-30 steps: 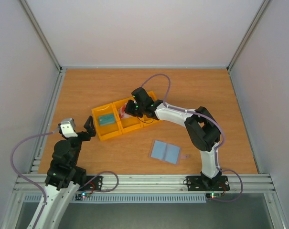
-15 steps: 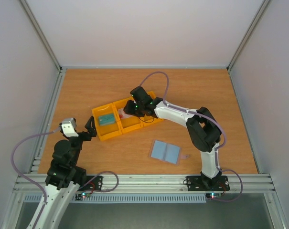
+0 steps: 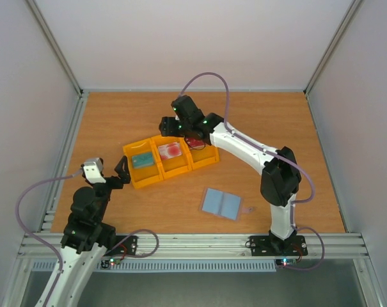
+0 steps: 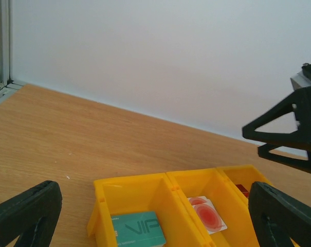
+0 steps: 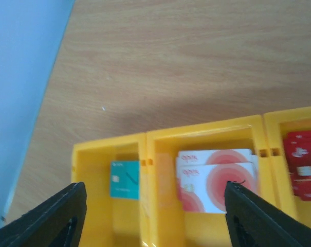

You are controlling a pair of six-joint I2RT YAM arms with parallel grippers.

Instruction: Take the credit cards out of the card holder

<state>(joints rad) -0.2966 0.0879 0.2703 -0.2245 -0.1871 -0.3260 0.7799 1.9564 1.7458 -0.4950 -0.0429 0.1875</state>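
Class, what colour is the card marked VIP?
The VIP card is teal, clearest in the left wrist view.

right arm (image 3: 244, 146), left arm (image 3: 84, 220): white link shells, black joint housings, green status LEDs. Lilac cable (image 3: 203, 80) loops off each wrist. Black base plates (image 3: 276, 245), bolted. left claw (image 4: 155, 213), right claw (image 5: 155, 216): matte black

Thin flat bifold card holder (image 3: 222, 203) lay open, pale blue-grey inside up, at 4 o'clock from the yellow three-compartment plastic tray (image 3: 148, 181), apart from it. Thin teal rectangular card (image 3: 142, 160) sat flat in the 9 o'clock compartment, whitish-pink card with red blotch (image 3: 170, 151) in the middle, dark red card (image 5: 302, 164) in the 3 o'clock one.
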